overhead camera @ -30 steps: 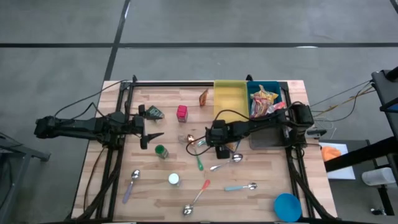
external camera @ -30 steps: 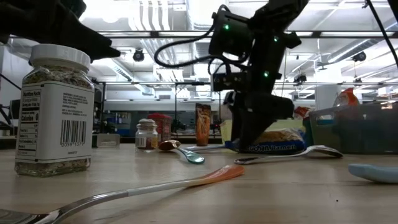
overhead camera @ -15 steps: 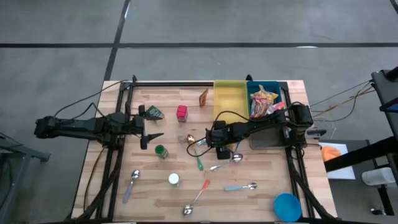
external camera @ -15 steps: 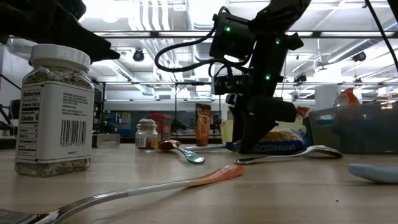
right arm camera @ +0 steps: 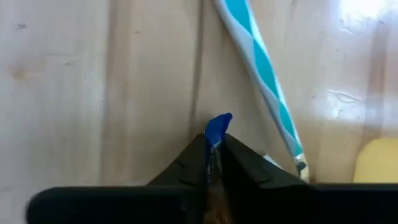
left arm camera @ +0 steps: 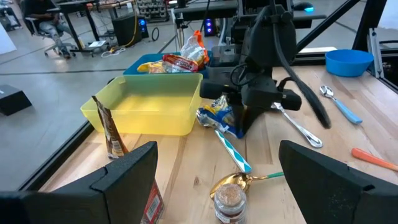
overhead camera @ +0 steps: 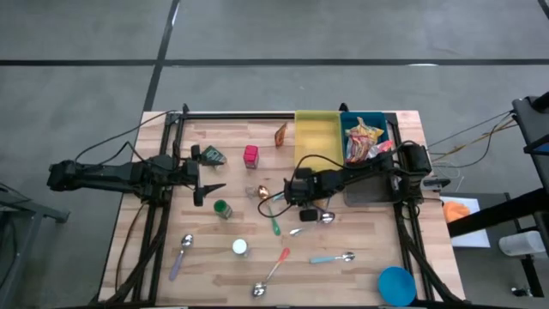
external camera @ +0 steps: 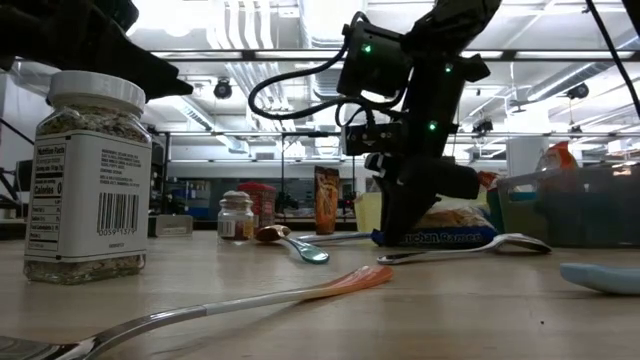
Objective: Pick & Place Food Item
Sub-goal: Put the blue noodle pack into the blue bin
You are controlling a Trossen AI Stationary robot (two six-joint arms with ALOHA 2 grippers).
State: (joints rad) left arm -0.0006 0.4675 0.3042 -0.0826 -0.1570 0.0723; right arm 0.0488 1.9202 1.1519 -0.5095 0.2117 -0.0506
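Moved: right gripper has been closed, now pinching the blue edge of the snack packet near the table middle, beside the yellow bin | Risk: thin corner grip may be lost on lifting | Packet: crinkled blue-yellow foil | left gripper is held spread near the left edge

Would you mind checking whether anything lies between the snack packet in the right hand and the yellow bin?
The striped spoon does. The right hand is shut on the snack packet, which sits just in front of the yellow bin.
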